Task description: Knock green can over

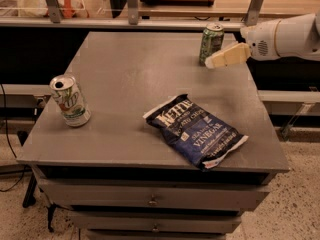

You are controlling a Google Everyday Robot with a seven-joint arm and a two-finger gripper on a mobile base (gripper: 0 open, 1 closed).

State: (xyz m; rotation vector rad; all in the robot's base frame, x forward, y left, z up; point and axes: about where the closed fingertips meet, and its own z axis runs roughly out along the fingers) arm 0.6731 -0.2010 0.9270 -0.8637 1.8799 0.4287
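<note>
Green can, far right: dark green mottled body, pale markings, silver top rim.
Gripper, just right of green can: cream-beige.
Arm, far right: white.
White can, near left: white body, green and red logo, silver top.
Chip bag, near centre: dark blue, white lettering, pale edges.
Table: plain matte grey.

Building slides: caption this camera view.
End effector beside the upright green can at the table's far edge; white can and chip bag sit nearer.
</note>
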